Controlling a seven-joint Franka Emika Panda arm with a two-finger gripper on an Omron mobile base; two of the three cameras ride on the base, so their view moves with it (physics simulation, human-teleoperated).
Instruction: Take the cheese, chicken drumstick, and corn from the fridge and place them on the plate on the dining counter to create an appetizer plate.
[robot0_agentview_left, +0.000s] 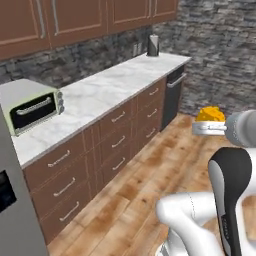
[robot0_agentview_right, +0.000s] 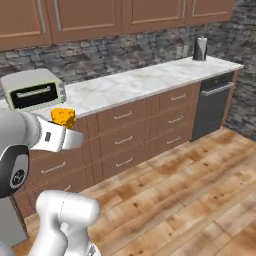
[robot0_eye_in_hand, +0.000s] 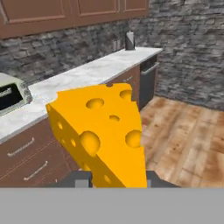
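The gripper (robot0_eye_in_hand: 116, 177) is holding the cheese (robot0_eye_in_hand: 103, 135), a yellow-orange wedge with round holes, with its two fingers closed narrowly against the wedge's lower sides. In the hand view, the wedge is rising between the finger tips and is standing in front of the wall counter (robot0_eye_in_hand: 87, 74). In the left base view, the cheese (robot0_agentview_left: 210, 114) is sitting above the pale end of the gripper (robot0_agentview_left: 207, 128), in the air over the wood floor (robot0_agentview_left: 135, 195) and well apart from the counter. In the right base view, the cheese (robot0_agentview_right: 63, 118) is showing just past the arm's wrist, in front of the brown drawers (robot0_agentview_right: 125, 135). A toaster oven (robot0_agentview_left: 32, 106) is standing on the marble top, and a paper towel roll (robot0_agentview_right: 200, 48) is standing upright near its far end, above a dark dishwasher (robot0_agentview_right: 214, 102).
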